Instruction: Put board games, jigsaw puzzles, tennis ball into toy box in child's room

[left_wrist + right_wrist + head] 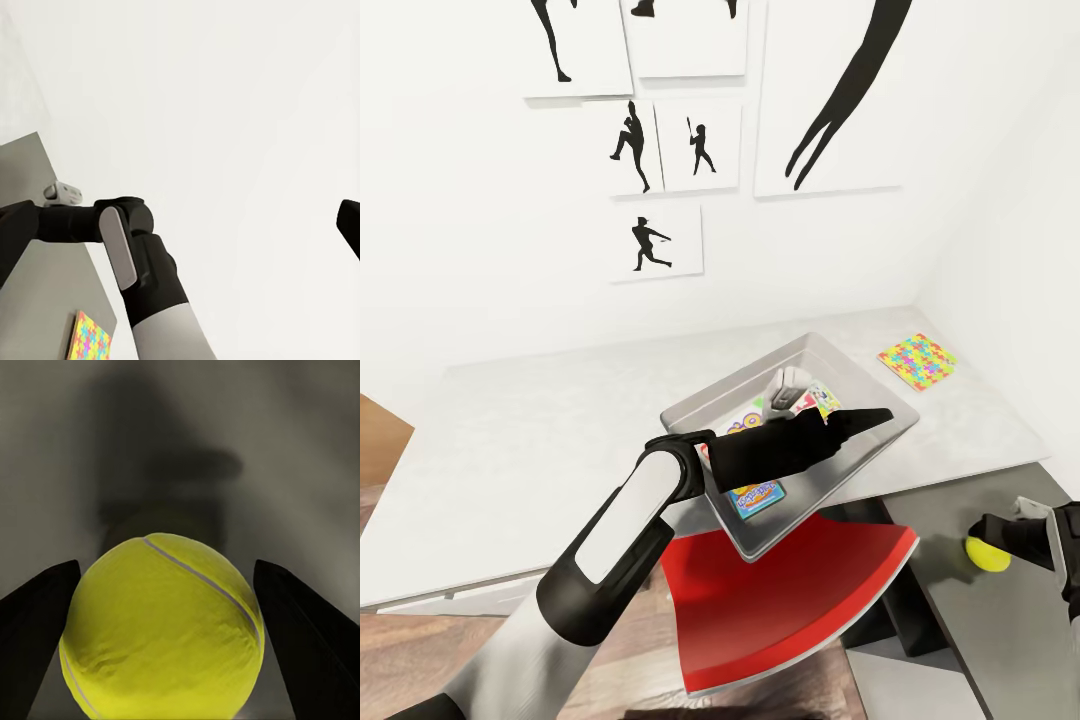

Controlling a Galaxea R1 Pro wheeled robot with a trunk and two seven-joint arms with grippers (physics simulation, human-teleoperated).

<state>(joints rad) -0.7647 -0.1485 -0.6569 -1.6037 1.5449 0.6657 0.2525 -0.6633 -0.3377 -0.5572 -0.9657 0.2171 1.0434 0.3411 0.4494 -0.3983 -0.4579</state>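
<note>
The right gripper (169,645) has its two dark fingers (34,630) on either side of the tennis ball (161,634), close against it though contact is not certain, so whether it grips cannot be told; ball and gripper sit on the table's dark grey wing (1000,620), to the right of the toy box (860,370). The left gripper (792,388) hangs over the toy box, its jaw state unclear. Printed game boxes (756,497) lie inside the toy box. One jigsaw puzzle (917,361) lies on the light grey table top (540,450) just right of the toy box. A red chair seat (780,600) is below the toy box.
</note>
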